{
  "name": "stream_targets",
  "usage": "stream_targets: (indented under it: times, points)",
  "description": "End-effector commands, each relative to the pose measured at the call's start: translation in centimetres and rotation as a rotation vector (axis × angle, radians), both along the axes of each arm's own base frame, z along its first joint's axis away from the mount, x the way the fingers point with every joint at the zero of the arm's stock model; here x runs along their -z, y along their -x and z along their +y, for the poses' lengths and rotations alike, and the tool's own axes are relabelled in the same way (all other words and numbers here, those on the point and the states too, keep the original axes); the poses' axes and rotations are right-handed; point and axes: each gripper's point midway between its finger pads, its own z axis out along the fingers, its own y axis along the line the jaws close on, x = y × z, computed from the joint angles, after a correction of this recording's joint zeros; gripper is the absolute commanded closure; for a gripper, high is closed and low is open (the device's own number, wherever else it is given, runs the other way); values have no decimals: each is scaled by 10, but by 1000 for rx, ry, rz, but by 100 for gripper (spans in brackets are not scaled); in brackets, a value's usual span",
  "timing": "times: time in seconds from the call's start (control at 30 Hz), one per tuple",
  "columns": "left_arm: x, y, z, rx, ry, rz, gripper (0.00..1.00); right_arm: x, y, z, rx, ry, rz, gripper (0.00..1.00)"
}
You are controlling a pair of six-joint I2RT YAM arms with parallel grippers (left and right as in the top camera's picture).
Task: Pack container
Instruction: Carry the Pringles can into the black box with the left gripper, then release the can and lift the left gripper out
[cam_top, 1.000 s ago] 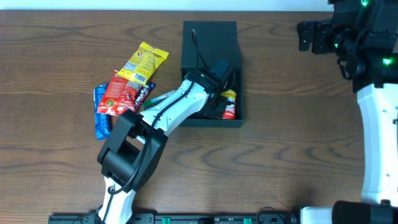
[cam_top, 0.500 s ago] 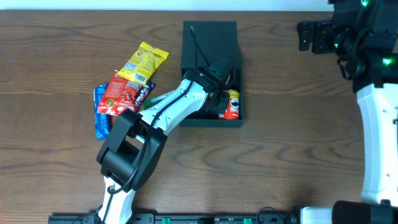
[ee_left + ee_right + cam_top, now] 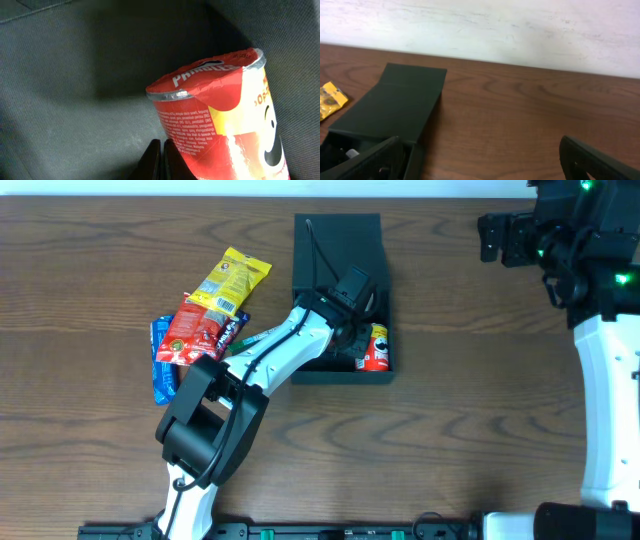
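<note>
Container [image 3: 337, 240] floor partly hidden under left tool [image 3: 162, 155], pressed together beside cropped red can [image 3: 220, 115]; right tool [image 3: 480, 145] spread.

There was one black container [image 3: 340, 240], one red chip can [image 3: 377, 347], four snack packs clearly countable, namely one yellow pack [image 3: 232, 280], one red pack, one blue pack and one dark purple pack, plus two arms, a left arm [image 3: 270, 352] and a right arm [image 3: 608, 380].

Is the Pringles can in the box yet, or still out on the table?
In. The Pringles can lies inside the container, by its right wall.
</note>
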Motion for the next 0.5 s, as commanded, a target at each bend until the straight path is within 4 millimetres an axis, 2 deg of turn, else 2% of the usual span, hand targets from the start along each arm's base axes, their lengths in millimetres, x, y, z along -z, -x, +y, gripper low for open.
stream_targets:
  times: [0.0, 0.23, 0.33, 0.47]
  points:
    - [11, 1, -1, 45, -8, 11, 94, -4, 2, 0, -2, -4, -12, 1]
    - [5, -14, 14, 7, -78, -56, 94, -8, 0, -1, -2, -3, -27, 1]
    - [-17, -29, 15, -15, -51, -105, 94, -10, -1, -1, -2, -2, -39, 1]
    - [-60, -54, 15, -49, 4, -195, 94, -12, -3, -1, -2, -1, -50, 1]
